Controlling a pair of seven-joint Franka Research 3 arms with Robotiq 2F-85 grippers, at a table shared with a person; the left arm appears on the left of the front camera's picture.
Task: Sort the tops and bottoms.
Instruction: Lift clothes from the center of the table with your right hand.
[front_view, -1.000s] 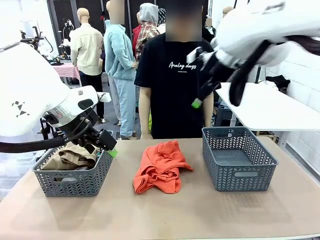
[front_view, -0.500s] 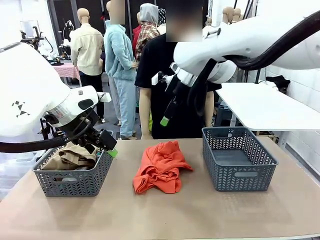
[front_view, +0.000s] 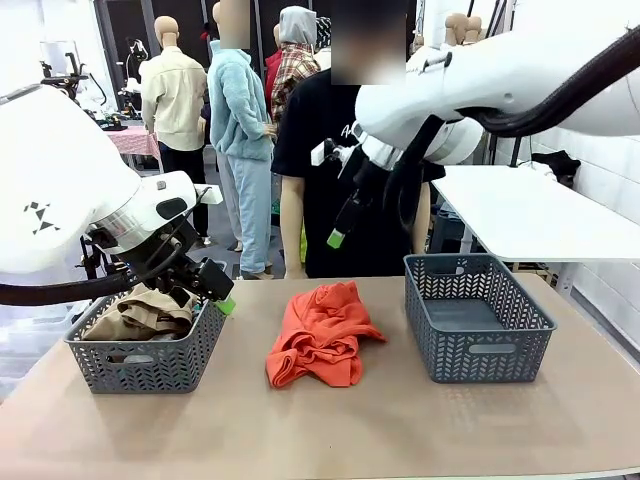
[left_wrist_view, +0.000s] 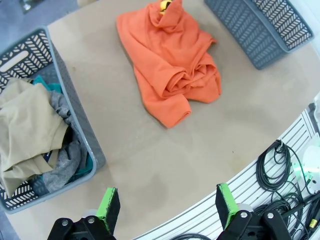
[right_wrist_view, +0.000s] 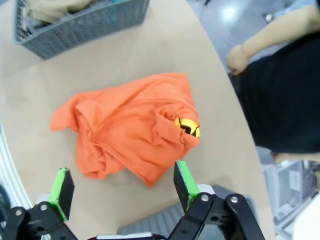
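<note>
We found the table (front_view: 420, 430) spread beneath both of our arms. To the left of our left gripper (front_view: 222, 300) sat the left basket (front_view: 145, 362), already holding the khaki-tan garment (left_wrist_view: 27, 132) on top, with the grey garment (left_wrist_view: 62, 167) and a strip of the teal garment (left_wrist_view: 47, 86) showing beneath it — three pieces sorted, by our judgement. The right basket (front_view: 478, 318), below and outboard of our right gripper (front_view: 338, 238), held nothing we could see. The orange garment (front_view: 320, 332) lay crumpled on the table between the baskets, almost straight below the right gripper (right_wrist_view: 120, 187) and ahead of the left gripper (left_wrist_view: 167, 205). It looked like the one piece left to place — presumably in the right basket. Both grippers stood wide apart and held nothing. A yellow print (right_wrist_view: 187, 126) showed in the orange folds.
</note>
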